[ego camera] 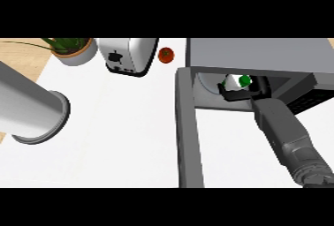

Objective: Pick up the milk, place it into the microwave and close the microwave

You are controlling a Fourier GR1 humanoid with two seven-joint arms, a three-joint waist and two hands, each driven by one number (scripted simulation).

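The small white milk carton with green markings point(236, 82) is held just inside the mouth of the grey box-shaped microwave point(261, 48), the fingers of the black right hand point(251, 91) curled round it and the grey forearm stretched in from the lower right. If the carton is let go while it sits this close to the front edge, it could well be tipped or dragged back out onto the white surface point(117, 132) as the fingers are drawn away. The long grey microwave door point(187, 132) is swung wide open toward the viewer, so a swing begun before the forearm is clear would likely be blocked by it; the left hand is not seen.
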